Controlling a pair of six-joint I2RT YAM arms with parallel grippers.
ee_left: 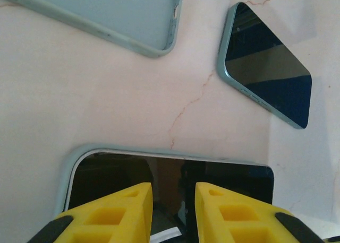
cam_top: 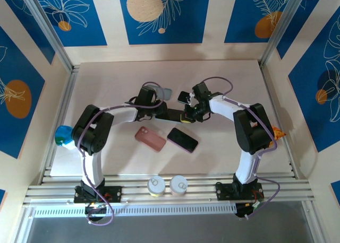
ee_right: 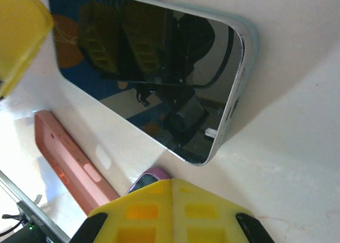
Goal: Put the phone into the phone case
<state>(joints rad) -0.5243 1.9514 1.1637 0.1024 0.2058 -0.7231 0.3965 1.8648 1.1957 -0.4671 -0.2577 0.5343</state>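
Observation:
A pale blue phone case (ee_left: 122, 15) lies open side up at the back, also seen from above (cam_top: 164, 93). Two dark-screened phones with pale blue frames show in the left wrist view. One phone (ee_left: 268, 68) lies apart near the case (cam_top: 184, 98). The other phone (ee_left: 175, 171) lies right under my left gripper (ee_left: 173, 200), whose fingers stand a little apart over its screen with nothing between them. In the right wrist view this phone (ee_right: 154, 68) has a left finger (ee_right: 18, 36) at its corner. My right gripper (ee_right: 172, 182) is shut and empty just beside it (cam_top: 192, 111).
A pink case (cam_top: 150, 139) and a black phone with a purple edge (cam_top: 183, 140) lie nearer the front, both clear of the grippers. Two cans (cam_top: 157, 185) stand on the front rail. A blue-green object (cam_top: 64, 135) sits at the left edge.

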